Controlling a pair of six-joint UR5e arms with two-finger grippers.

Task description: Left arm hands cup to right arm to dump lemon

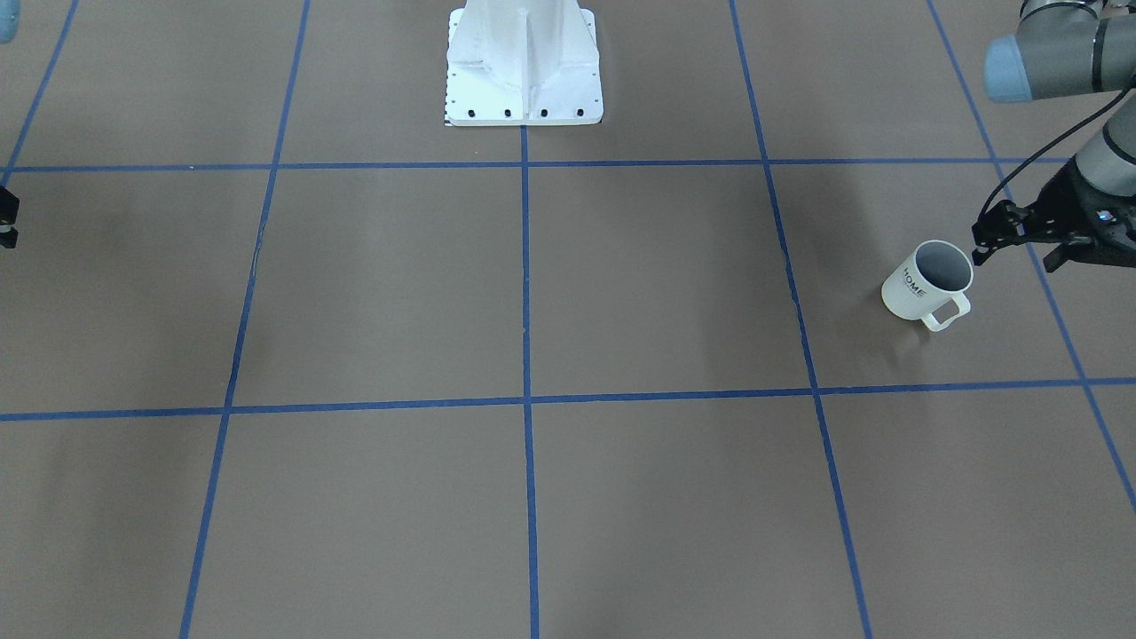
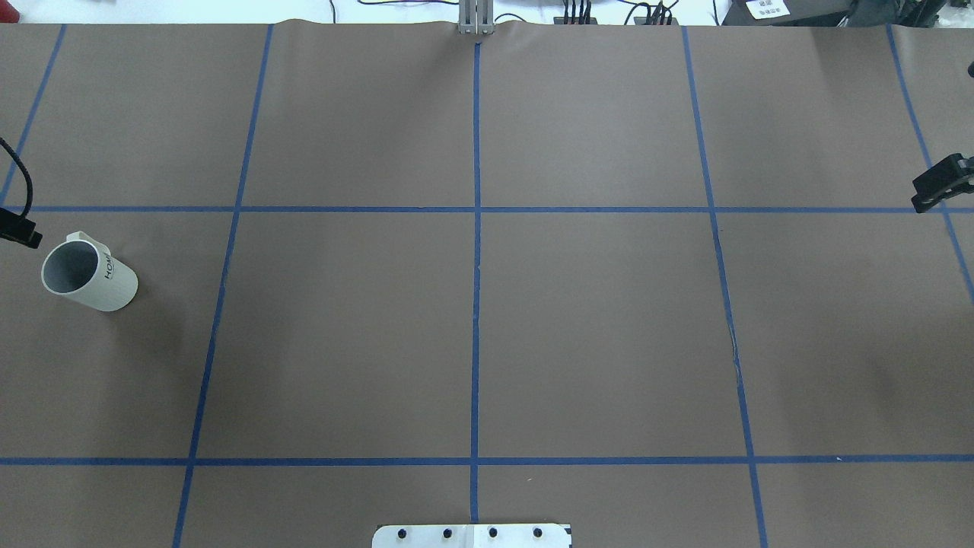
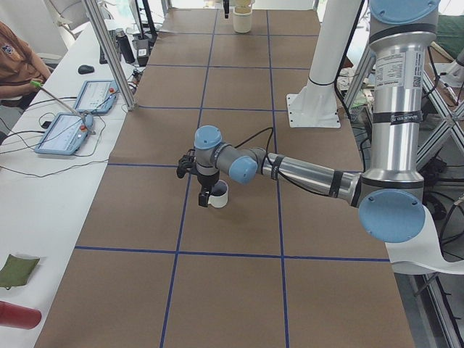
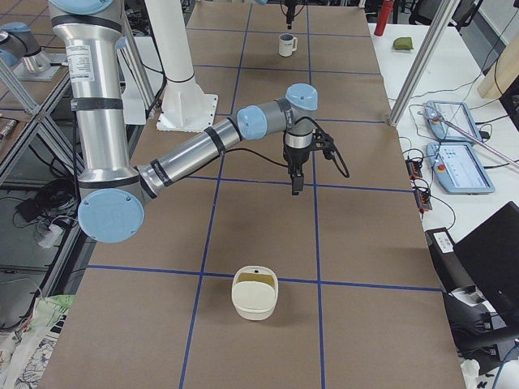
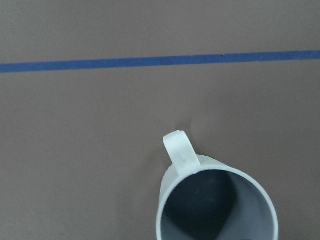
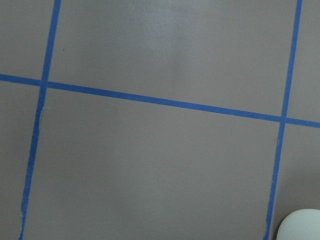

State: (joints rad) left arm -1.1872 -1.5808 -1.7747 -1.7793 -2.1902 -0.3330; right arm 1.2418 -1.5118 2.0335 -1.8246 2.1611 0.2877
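Note:
The cream-white cup (image 1: 914, 288) with "HOME" on its side stands upright on the brown table, at the far left of the overhead view (image 2: 106, 285). In the left wrist view its handle (image 5: 180, 152) points up and only its grey inside (image 5: 217, 205) shows. No lemon shows in any view. My left gripper (image 1: 981, 241) hangs just above and beside the cup's rim, and looks open and empty. Only a black piece of my right gripper (image 2: 940, 183) shows at the table's far right edge, far from the cup. I cannot tell whether it is open or shut.
A cream bowl (image 4: 255, 293) stands on the table near my right arm, and its rim shows in the right wrist view (image 6: 300, 225). The white robot base (image 1: 524, 67) stands at the table's middle back. Blue tape lines grid the table. An operator's desk with tablets (image 3: 69, 123) runs alongside.

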